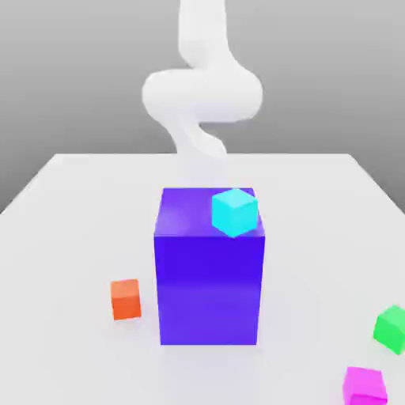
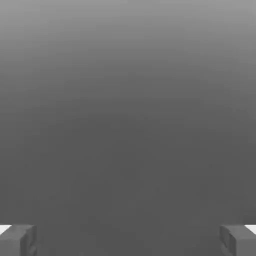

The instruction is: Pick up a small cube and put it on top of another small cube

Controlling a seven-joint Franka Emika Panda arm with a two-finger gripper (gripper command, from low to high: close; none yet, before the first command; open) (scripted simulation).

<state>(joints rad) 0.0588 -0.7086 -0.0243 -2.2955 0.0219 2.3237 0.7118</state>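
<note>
So here's where we're at: basically nothing of the job is done. Biggest thing first, the white desk [image 1: 71, 229] carries everything. The arm [image 1: 202, 91] rises at the far side, behind the big blue-violet block [image 1: 209, 273] that stands mid-desk. A small cyan cube [image 1: 235, 212] sits on top of that block at its right edge, and a small orange cube [image 1: 126, 299] lies on the desk just left of the block. Our two task pieces are down at the near right: the bright green cube [image 1: 391, 328], and the magenta cube [image 1: 365, 386] a bit nearer and left of it, close but apart. In the hand view the gripper [image 2: 128, 240] has its fingers [image 2: 17, 240] spread wide with nothing between them, facing plain grey. So we've got the reach, grab, lift and stack all left to do.
</note>
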